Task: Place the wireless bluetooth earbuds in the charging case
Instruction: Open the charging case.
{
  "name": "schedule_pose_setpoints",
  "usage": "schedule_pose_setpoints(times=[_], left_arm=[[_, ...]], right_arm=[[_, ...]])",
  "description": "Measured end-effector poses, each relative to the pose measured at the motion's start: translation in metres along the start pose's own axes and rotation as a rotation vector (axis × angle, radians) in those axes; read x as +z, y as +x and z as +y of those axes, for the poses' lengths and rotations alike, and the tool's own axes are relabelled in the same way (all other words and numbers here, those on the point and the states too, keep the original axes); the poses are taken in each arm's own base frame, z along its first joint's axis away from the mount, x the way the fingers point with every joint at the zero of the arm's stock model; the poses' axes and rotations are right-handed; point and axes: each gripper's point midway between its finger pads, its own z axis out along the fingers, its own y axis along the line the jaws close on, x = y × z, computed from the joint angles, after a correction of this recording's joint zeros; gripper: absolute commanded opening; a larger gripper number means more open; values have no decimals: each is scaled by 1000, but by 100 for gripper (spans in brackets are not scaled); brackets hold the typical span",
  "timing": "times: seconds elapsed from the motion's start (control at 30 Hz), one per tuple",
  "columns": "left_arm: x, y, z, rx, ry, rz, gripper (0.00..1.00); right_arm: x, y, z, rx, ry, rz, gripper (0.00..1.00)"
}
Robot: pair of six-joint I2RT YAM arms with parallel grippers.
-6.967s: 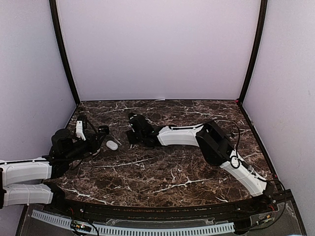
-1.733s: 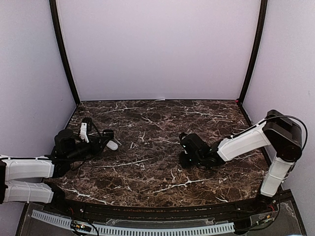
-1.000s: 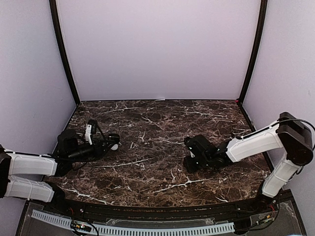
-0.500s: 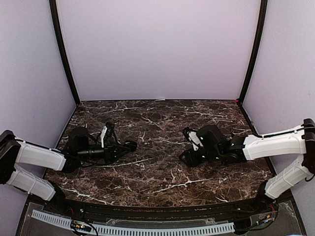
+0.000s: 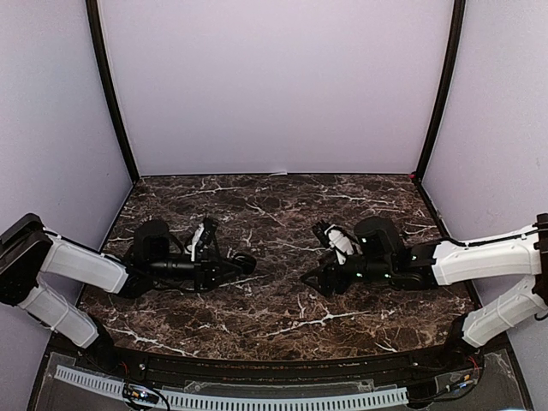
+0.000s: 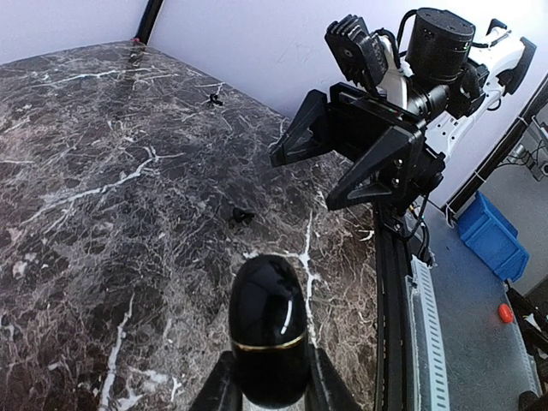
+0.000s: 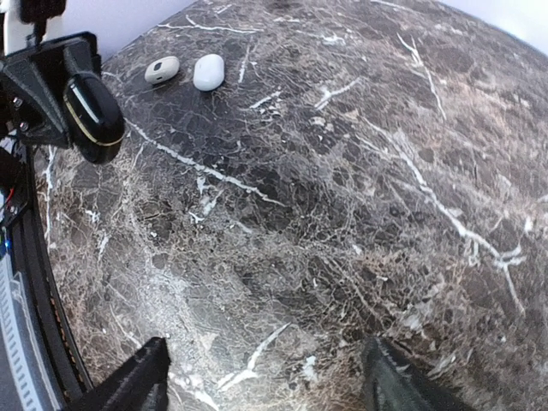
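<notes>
Both arms have stretched in toward the middle of the table (image 5: 282,193) since half a second ago, so the two hands now face each other much closer, and the right hand's fingers have spread wider. The left hand (image 6: 271,383) is pressed tight on the lower end of a glossy black case (image 6: 268,321) with a thin gold band, holding it off the table with its rounded end pointing at the right hand (image 5: 313,278). That hand is spread wide with nothing between its fingers, hanging well above the marble.

Beyond the right hand's fingertips, a tiny black earbud (image 6: 242,214) lies loose on the table, apart from both hands. A second black speck (image 6: 212,100) lies farther back; it is too small to tell what it is. Behind the left hand, in the right wrist view, a white case (image 7: 208,71) and a grey-white case (image 7: 161,68) lie side by side, close but not touching; the grey-white one has a dark spot on it that I cannot make out.

From above, the dark marble swallows the black earbud and the speck, and neither pale case can be picked out past the left arm. The left wrist view cuts off its own fingers at the bottom edge, and the right wrist view shows only the tips of its fingers.
</notes>
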Motion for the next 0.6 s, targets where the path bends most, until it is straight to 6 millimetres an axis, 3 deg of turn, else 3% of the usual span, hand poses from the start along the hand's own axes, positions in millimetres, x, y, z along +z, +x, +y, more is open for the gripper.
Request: schedule_pose_setpoints(times=[0.1, 0.3, 0.6], left_arm=[[6, -11, -3, 19, 15, -13, 19], [22, -26, -9, 47, 53, -21, 19], [33, -13, -23, 90, 173, 5, 16]], right_arm=[[-4, -6, 3, -28, -20, -32, 95], [-13, -19, 14, -58, -108, -89, 92], [-14, -31, 51, -97, -328, -115, 84]])
